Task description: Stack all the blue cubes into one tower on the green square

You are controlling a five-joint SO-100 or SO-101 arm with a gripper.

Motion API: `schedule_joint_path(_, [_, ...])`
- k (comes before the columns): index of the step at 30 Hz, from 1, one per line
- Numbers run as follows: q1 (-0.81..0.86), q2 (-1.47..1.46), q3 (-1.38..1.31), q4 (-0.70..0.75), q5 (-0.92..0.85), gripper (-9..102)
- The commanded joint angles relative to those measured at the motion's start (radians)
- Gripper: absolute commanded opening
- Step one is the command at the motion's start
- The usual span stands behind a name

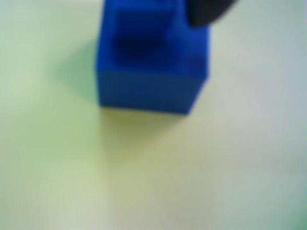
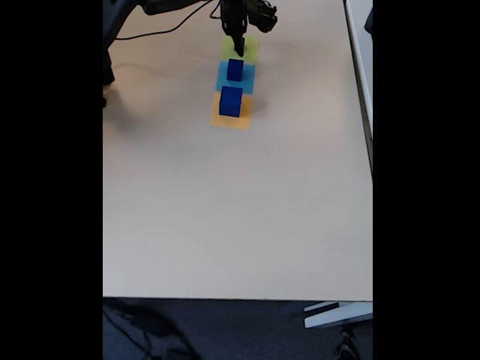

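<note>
In the blurred wrist view a blue cube (image 1: 151, 72) rests on the green square (image 1: 144, 167), with what looks like a smaller blue block (image 1: 141, 21) on top of it. One dark fingertip (image 1: 206, 12) touches the cube's upper right corner. In the fixed view my gripper (image 2: 240, 49) points down over the green square (image 2: 250, 48) at the far end of the table; its jaws are too small to read. A mid-sized blue cube (image 2: 235, 70) sits on a light-blue square (image 2: 222, 77). The largest blue cube (image 2: 231, 101) stands on an orange square (image 2: 232, 120).
The three coloured squares lie in a row, green farthest and orange nearest. A black cable (image 2: 161, 31) runs across the table's far left by the arm's base. The beige table (image 2: 240, 210) stretches wide towards the near edge.
</note>
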Motion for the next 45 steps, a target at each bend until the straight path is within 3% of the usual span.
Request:
schedule_joint_path(1, [0.008,0.021,-0.064,0.008,0.005,23])
schedule_joint_path(30, [0.009,0.021,-0.057,0.012,-0.003,2])
schedule_joint_path(45, [0.02,0.051,-0.072,0.014,-0.031,0])
